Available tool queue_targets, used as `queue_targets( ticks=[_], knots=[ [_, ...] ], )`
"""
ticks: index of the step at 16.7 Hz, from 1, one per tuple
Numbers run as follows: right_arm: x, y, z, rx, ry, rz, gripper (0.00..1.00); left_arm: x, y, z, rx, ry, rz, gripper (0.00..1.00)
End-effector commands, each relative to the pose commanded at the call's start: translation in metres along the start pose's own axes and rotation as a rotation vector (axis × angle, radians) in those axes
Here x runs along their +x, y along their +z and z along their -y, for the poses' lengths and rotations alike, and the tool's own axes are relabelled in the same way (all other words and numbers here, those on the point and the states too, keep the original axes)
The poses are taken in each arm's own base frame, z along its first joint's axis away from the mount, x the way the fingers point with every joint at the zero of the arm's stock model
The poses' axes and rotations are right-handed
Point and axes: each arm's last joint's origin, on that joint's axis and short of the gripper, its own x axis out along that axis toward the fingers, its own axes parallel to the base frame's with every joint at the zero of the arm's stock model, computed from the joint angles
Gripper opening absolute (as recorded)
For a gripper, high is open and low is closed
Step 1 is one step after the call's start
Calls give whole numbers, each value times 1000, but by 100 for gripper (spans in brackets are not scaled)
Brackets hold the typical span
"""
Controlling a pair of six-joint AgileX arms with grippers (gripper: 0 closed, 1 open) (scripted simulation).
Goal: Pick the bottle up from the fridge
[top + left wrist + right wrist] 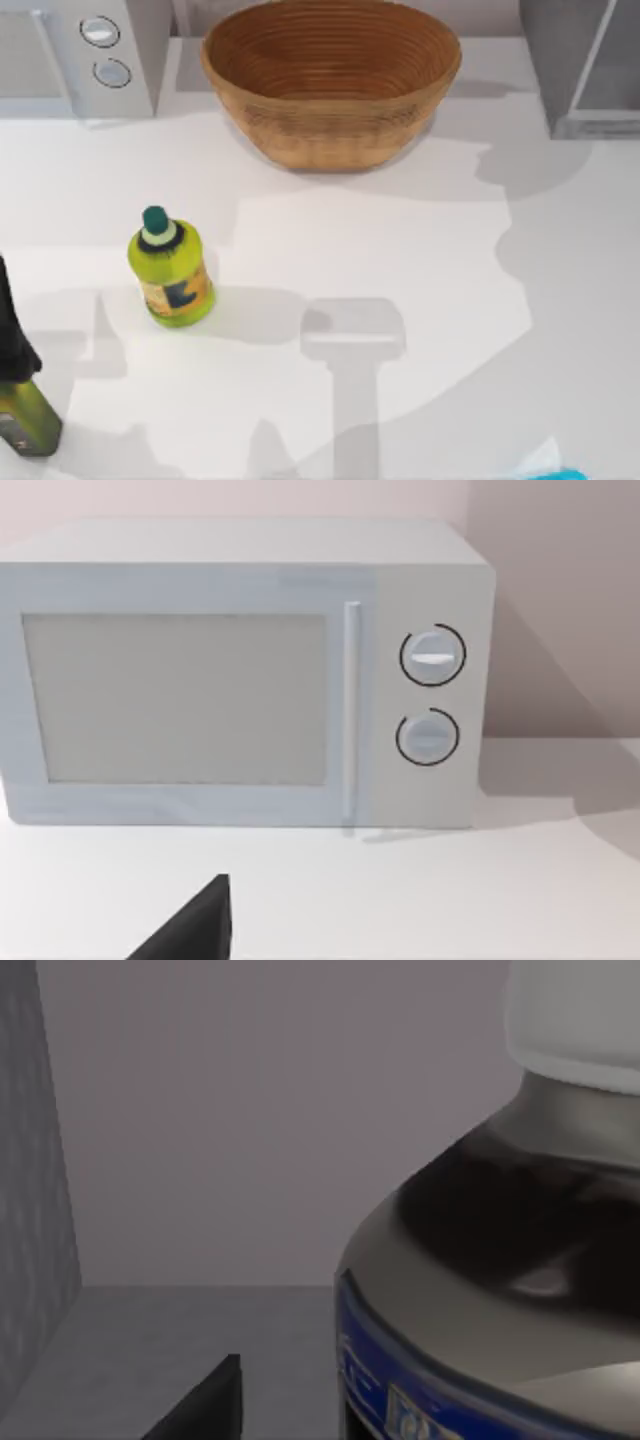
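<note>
The bottle (500, 1250) stands very close in the right wrist view, with a white cap, a dark grey shoulder and a blue label band. It stands on the grey floor inside the fridge (230, 1120), whose walls surround it. A dark tip of my right gripper (200, 1405) shows low down, beside the bottle and apart from it. From above, the fridge (590, 70) is the dark grey box at the table's far right corner. A dark tip of my left gripper (190, 930) shows in the left wrist view, above the white table.
A light grey box with two round knobs (80, 50) stands at the far left, facing my left wrist (240, 680). A woven basket (330, 80) sits at the back centre. A yellow-green bottle (170, 265) and an olive bottle (25, 405) stand at the left.
</note>
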Motion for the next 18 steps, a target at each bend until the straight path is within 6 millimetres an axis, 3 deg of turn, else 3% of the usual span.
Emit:
queue_targets(
  ticks=[11,18],
  knots=[
    [0,0,0,0,0,0,2,0,0,0,0,0,0,100],
    [0,0,0,0,0,0,0,0,0,0,0,0,0,100]
  ],
)
